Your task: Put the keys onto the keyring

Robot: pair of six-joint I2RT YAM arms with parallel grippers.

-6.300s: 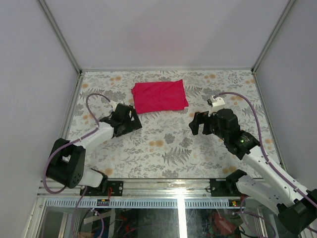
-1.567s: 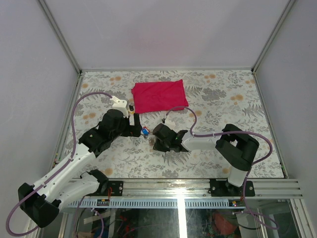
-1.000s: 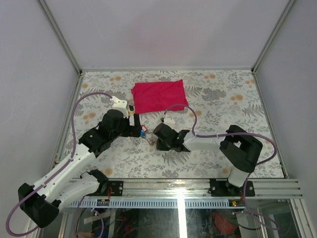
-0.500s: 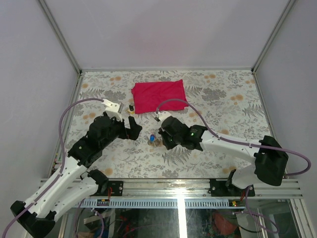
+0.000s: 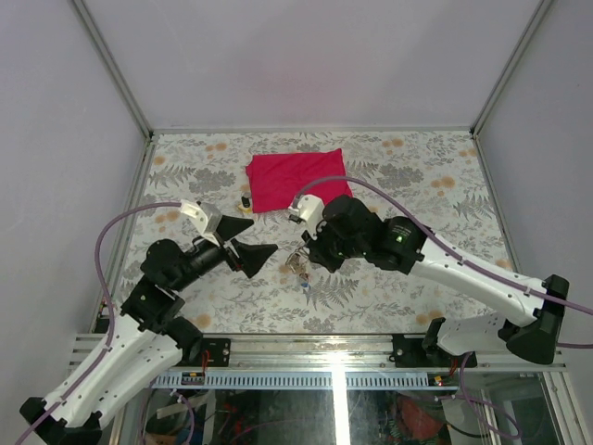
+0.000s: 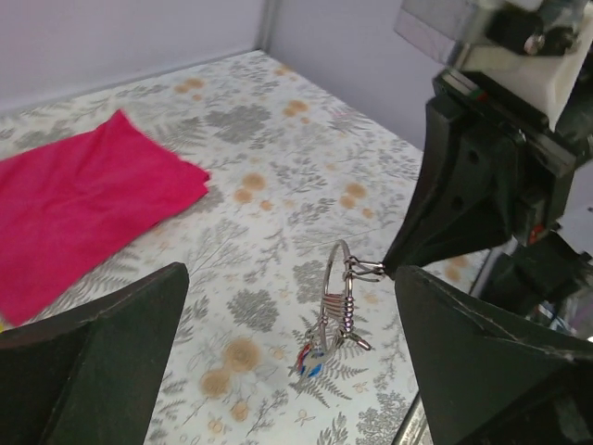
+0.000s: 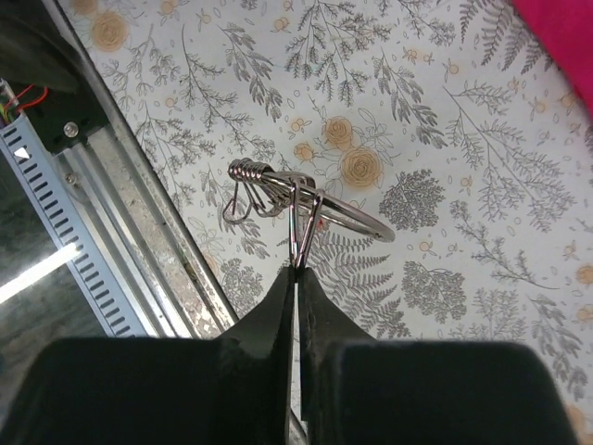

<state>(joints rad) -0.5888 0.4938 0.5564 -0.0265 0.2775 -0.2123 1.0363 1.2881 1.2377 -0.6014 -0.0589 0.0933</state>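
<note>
Since the view half a second back, your right arm [image 5: 463,269] has stretched out over the table [image 5: 417,185] and your left arm [image 5: 176,264] has risen. The keys [image 6: 311,360] still hang from the keyring [image 7: 352,216] in the right gripper [image 7: 296,271]

Table: a floral-print surface, walled on three sides, with a metal rail [image 7: 130,222] along its near edge

Red cloth [image 5: 297,180]: flat at the far middle of the table, well apart from both grippers. You see it at the left of the left wrist view

Left gripper [image 5: 262,236]: its fingers [image 6: 102,362] stand wide apart with nothing between them. They point toward the keyring, which sits beyond the fingertips and clear of them

Right gripper: its fingers are pressed together on the keyring, pinching the wire at its near side. The ring juts out past the fingertips, tilted above the table. In the left wrist view you find it midway between the two left fingers, its edge caught at the right gripper's tip

Keys: a blue head and a red head show, dangling under the ring on small wire clips [image 7: 252,190]. Whether their low ends touch the table cannot be told

Small dark-and-tan item [image 5: 246,201]: just beside the cloth's near left corner, too small to identify
</note>
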